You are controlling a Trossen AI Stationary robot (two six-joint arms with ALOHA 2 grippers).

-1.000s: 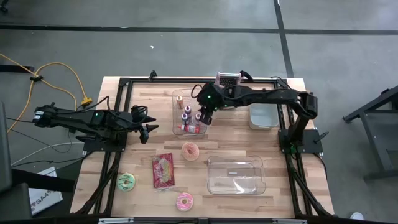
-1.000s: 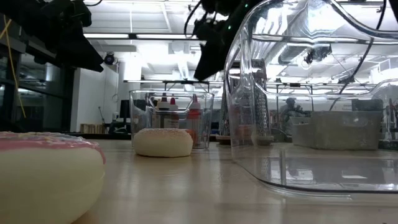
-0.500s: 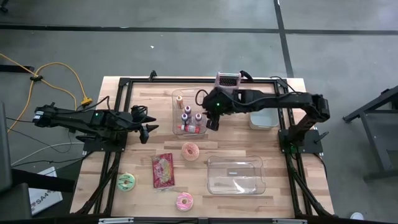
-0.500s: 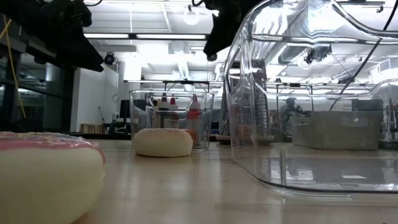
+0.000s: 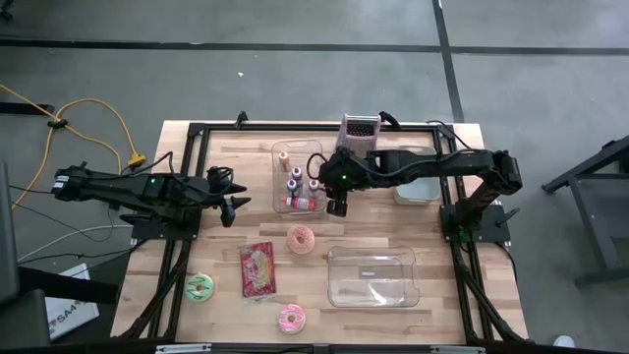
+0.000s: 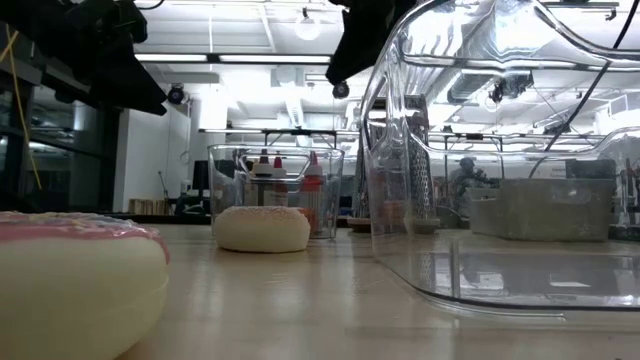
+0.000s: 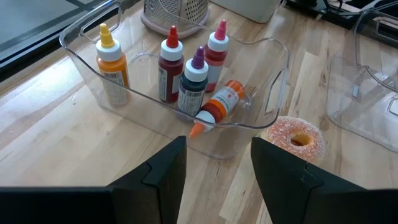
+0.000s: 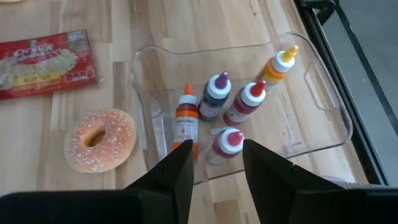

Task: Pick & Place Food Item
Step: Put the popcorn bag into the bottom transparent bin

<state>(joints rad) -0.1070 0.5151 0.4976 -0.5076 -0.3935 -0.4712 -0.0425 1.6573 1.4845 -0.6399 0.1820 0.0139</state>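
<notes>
The right gripper (image 5: 337,206) hangs above the near edge of the clear bottle bin (image 5: 278,177), at the corner nearest the clear empty tub (image 5: 373,276); its two fingers (image 8: 177,168) stand apart with nothing between them. The likeliest food item for the pick is the sugared donut (image 5: 301,238), which lies flat on the table just beyond that bin edge, below the right gripper and offset toward the left arm's side. Being a ring, the donut has no long axis, so the fingers may close across it from any direction or over one side of the ring. The left gripper (image 5: 236,206) waits off the far side of the bottle bin, its fingers also apart and empty; judged from the high view, the right gripper is the nearer of the two to the donut. The bottle bin holds five squeeze bottles: a yellow-capped bottle (image 8: 278,67) standing at the end farthest from the right gripper, a purple-capped bottle (image 8: 216,94) and two red-capped bottles (image 8: 245,101) upright in the middle, and an orange bottle (image 8: 185,118) lying on its side nearest the donut. The clear empty tub sits beyond the donut and is the probable placement target. Farther from the right gripper lie a popcorn packet (image 5: 257,268), a green-iced donut (image 5: 200,287) and a pink-iced donut (image 5: 291,318).
</notes>
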